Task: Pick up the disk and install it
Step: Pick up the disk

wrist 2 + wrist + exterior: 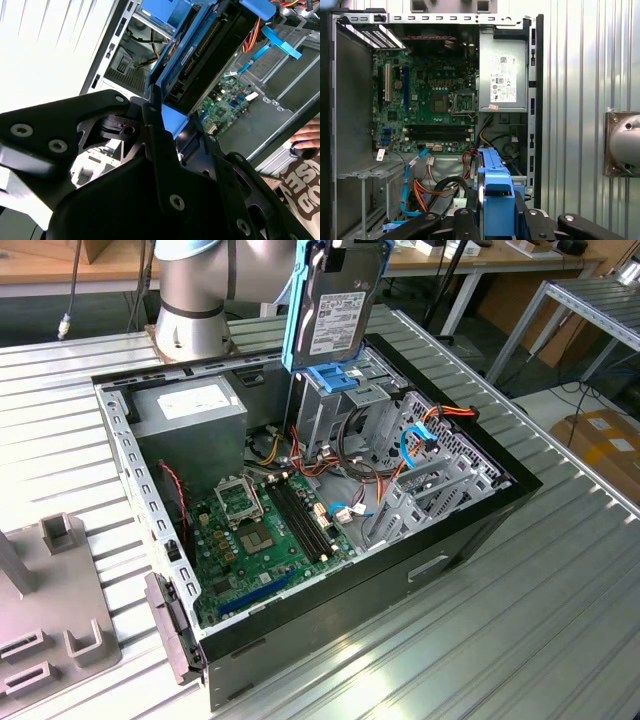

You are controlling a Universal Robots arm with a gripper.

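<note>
The open computer case lies on the ribbed table. Right over its drive cage the disk stands upright, and my gripper is clenched on its blue carrier, fingers barely parted.

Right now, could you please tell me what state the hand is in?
Hand: closed on the disk, holding it upright above the open computer case.

Exterior view: obliquely down on open black metal computer case; both wrist views face into it, second seemingly nearer.
</note>
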